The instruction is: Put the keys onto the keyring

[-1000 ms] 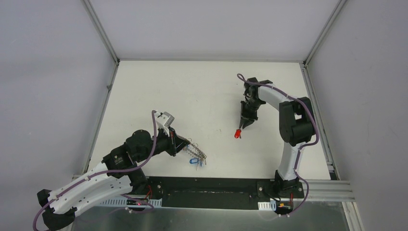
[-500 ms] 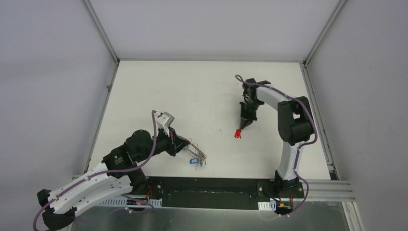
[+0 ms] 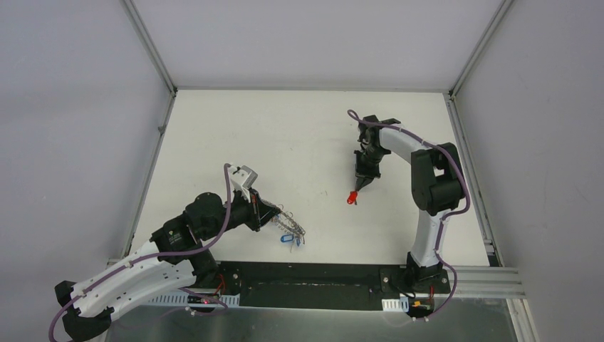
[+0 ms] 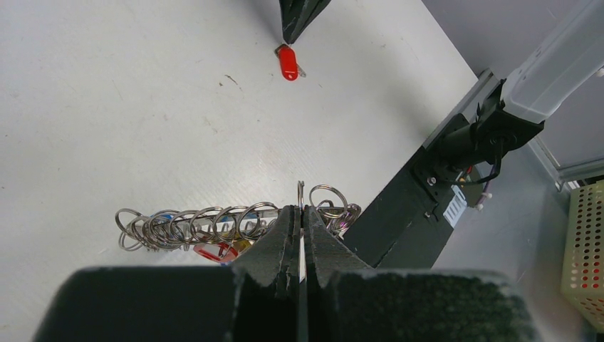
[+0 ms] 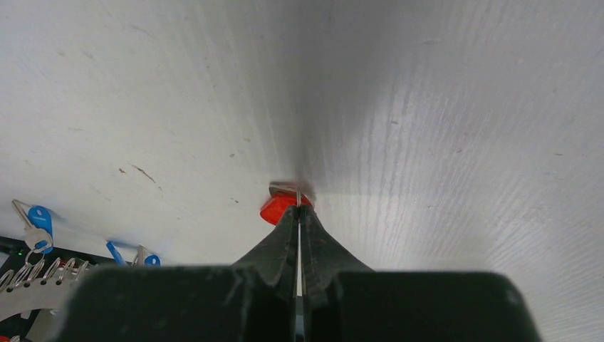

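The keyring (image 3: 290, 228) is a grey ring with many wire loops. It sits at the near left, and blue-tagged keys (image 3: 288, 239) hang under it. My left gripper (image 3: 271, 216) is shut on its rim. In the left wrist view one loop (image 4: 300, 194) stands edge-on out of the closed jaws, with the row of loops (image 4: 192, 224) to the left. The red-tagged key (image 3: 351, 199) lies at table centre. My right gripper (image 3: 364, 184) is shut at the key's far end. In the right wrist view a thin metal sliver sits between the jaws above the red tag (image 5: 279, 209).
The black mounting rail (image 3: 306, 274) runs along the near edge, close in front of the keyring. Metal frame posts (image 3: 148, 43) and grey walls bound the white table (image 3: 285, 135). A perforated basket (image 4: 587, 256) shows beyond the table edge in the left wrist view.
My right gripper has shifted very slightly away from the near edge, and the red key stays almost where it was. The left arm and the keyring have not moved.
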Controlling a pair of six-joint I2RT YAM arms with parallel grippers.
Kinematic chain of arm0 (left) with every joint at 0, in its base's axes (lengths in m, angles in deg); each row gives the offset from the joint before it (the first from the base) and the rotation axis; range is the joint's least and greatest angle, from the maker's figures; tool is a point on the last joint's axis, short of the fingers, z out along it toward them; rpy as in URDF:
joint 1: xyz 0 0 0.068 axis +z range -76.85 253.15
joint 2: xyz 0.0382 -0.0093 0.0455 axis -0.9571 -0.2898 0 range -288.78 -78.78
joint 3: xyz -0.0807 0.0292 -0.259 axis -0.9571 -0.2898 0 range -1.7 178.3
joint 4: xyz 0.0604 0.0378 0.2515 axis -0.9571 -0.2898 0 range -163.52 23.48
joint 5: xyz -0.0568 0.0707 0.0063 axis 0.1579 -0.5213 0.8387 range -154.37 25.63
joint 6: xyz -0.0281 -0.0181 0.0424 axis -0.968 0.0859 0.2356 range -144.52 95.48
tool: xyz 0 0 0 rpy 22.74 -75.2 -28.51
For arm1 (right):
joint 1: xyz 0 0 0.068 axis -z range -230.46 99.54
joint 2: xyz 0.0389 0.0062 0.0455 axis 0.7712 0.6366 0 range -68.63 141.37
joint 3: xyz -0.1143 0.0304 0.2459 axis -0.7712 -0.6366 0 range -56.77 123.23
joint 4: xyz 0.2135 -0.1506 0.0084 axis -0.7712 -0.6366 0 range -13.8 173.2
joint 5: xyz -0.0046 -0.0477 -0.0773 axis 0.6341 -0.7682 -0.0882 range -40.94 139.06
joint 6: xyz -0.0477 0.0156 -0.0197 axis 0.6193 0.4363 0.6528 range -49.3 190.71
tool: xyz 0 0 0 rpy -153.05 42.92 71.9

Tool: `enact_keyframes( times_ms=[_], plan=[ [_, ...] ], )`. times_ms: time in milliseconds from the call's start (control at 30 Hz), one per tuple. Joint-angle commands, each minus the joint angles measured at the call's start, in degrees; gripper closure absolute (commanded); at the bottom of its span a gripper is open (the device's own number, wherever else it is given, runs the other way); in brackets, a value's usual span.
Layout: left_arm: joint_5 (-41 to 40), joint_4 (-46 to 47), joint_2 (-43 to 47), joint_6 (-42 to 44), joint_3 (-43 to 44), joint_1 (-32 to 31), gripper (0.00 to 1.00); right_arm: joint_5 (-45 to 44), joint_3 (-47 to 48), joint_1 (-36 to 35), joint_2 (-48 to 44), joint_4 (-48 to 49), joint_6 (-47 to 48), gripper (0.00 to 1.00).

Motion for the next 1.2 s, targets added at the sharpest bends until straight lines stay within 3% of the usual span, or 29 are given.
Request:
enact_keyframes(
  times_ms=[0, 267, 467, 867, 1000, 1167],
  plan=[
    [-0.9, 5.0, 0.4, 1.6, 1.6, -0.2, 1.00, -0.8, 3.6, -0.9, -6.9, -1.9, 2.2, 1.00],
    [-1.1, 4.7, -0.3, 7.2, 3.9, -0.3, 1.00, 2.8, 3.4, -0.9, -23.1, 1.6, 4.6, 1.00],
    [-1.1, 4.8, -1.3, 11.4, 5.9, -0.3, 1.00, 6.8, -3.4, -0.9, -32.8, 10.2, 8.0, 1.00],
    [2.0, 3.2, -6.4, 17.8, 9.7, -0.2, 1.00, 3.0, -10.0, 0.0, -43.4, 15.2, 7.5, 1.00],
    [1.6, 2.7, -9.1, 18.7, 11.0, -0.3, 1.00, 4.8, -13.7, 0.0, -47.1, 20.7, 13.0, 1.00],
    [1.5, 2.3, -13.1, 18.7, 12.5, 0.0, 1.00, 5.5, -15.5, 0.0, -49.1, 23.4, 11.3, 1.00]
  ],
)
